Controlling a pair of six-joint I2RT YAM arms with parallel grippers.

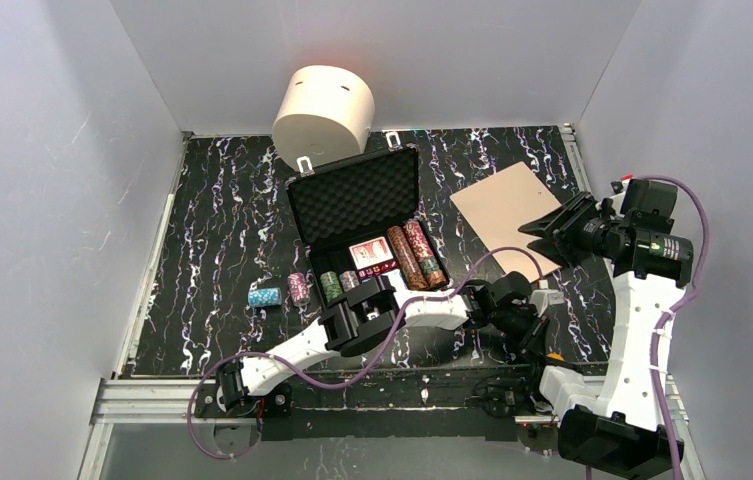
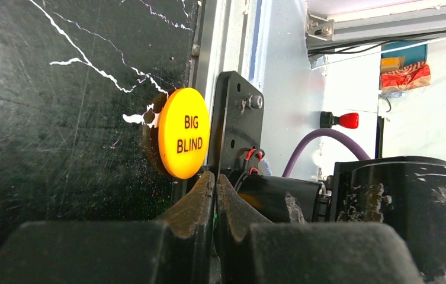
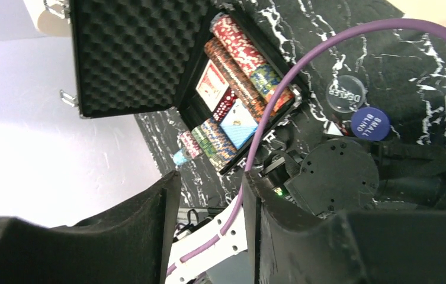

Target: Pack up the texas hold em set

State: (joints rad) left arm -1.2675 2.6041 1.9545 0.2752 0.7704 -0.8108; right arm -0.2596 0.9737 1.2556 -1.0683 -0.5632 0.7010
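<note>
The left gripper (image 2: 213, 176) is clenched, its fingers pressed flat together. The tips meet the rim of the yellow button (image 2: 183, 133) at the table's near edge, though it is hard to tell whether they pinch it. The right gripper (image 3: 211, 180) hangs released, holding nothing. The briefcase (image 1: 352, 195) lies open mid-table with chip stacks (image 1: 417, 255) inside, its front hidden by the left arm.
</note>
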